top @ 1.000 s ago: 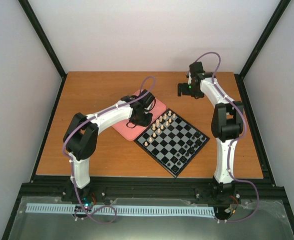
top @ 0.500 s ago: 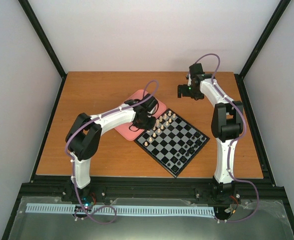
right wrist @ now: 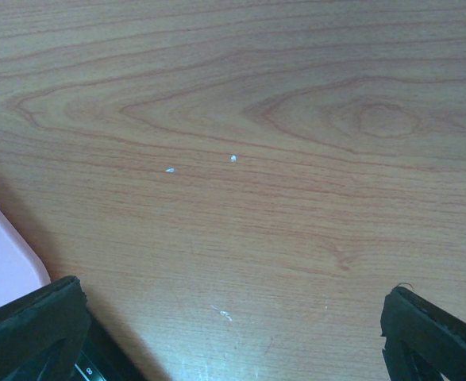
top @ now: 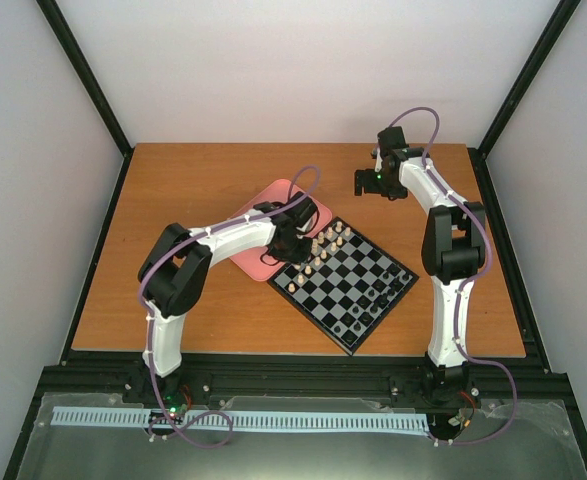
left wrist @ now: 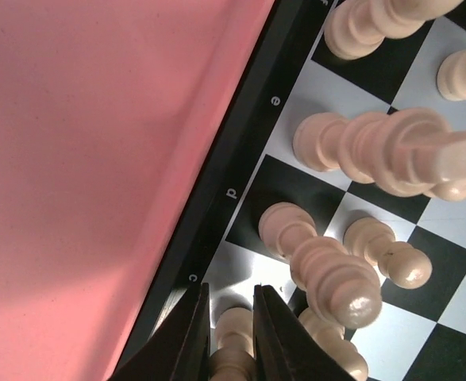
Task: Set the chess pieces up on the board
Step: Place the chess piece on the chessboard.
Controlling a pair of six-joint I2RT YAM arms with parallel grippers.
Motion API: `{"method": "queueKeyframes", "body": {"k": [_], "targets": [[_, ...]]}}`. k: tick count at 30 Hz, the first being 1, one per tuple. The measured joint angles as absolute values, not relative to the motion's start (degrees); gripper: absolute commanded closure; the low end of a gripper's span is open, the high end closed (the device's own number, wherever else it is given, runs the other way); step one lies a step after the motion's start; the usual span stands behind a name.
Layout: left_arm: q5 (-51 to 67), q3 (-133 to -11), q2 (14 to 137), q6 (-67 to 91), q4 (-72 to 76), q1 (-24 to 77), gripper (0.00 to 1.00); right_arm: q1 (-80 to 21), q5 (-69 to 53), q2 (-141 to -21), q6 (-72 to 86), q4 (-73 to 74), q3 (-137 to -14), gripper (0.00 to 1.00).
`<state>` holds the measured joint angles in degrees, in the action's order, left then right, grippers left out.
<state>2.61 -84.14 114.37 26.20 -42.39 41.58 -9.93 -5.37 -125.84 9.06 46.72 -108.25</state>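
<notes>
The board [top: 345, 292] lies as a diamond at the table's centre, with cream chess pieces [top: 320, 249] in rows along its far-left side. My left gripper [top: 291, 250] hangs at that edge. In the left wrist view it [left wrist: 231, 298] is shut on a cream piece [left wrist: 234, 329], held just above a light square by the border letter c. Other cream pieces [left wrist: 383, 147] stand right beside it on the board [left wrist: 240, 171]. My right gripper [top: 365, 182] is raised over bare wood at the back right, open, with fingers [right wrist: 34, 325] wide apart and nothing between them.
A pink tray [top: 273, 195] lies against the board's far-left edge, under my left arm; it fills the left of the left wrist view as the pink tray [left wrist: 98, 159]. Small black pieces [top: 373, 300] stand on the board's near-right side. The pink tray's corner [right wrist: 2, 254] shows beside my right gripper.
My left arm has come down a little at the board's edge, carrying the cream piece. The right arm has not moved.
</notes>
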Motion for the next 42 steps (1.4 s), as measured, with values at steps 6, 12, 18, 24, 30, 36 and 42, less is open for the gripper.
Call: {"method": "queueKeyframes", "body": {"k": [6,12,18,24,30,36,42], "targets": [[2.6,-84.2,114.9,26.2,-42.1,41.6,0.79,-9.9,-5.4,-125.8,9.1,46.7,-108.2,0.00],[2.8,-84.2,115.9,25.9,-42.0,41.6,0.69,-9.9,-5.4,-125.8,9.1,46.7,-108.2,0.00],[2.7,-84.2,115.8,25.7,-42.0,41.6,0.66,-9.9,-5.4,-125.8,9.1,46.7,-108.2,0.00],[1.8,-84.2,115.3,25.7,-42.8,41.6,0.65,-9.9,-5.4,-125.8,9.1,46.7,-108.2,0.00],[0.8,-84.2,111.9,25.6,-44.2,41.6,0.58,-9.9,-5.5,-125.8,9.1,46.7,-108.2,0.00],[-0.4,-84.1,107.2,25.5,-44.6,41.6,0.59,-9.9,-5.8,-125.8,9.1,46.7,-108.2,0.00],[-0.4,-81.7,104.4,26.5,-44.5,41.6,0.98,-9.9,-6.3,-125.8,9.1,46.7,-108.2,0.00]]}}
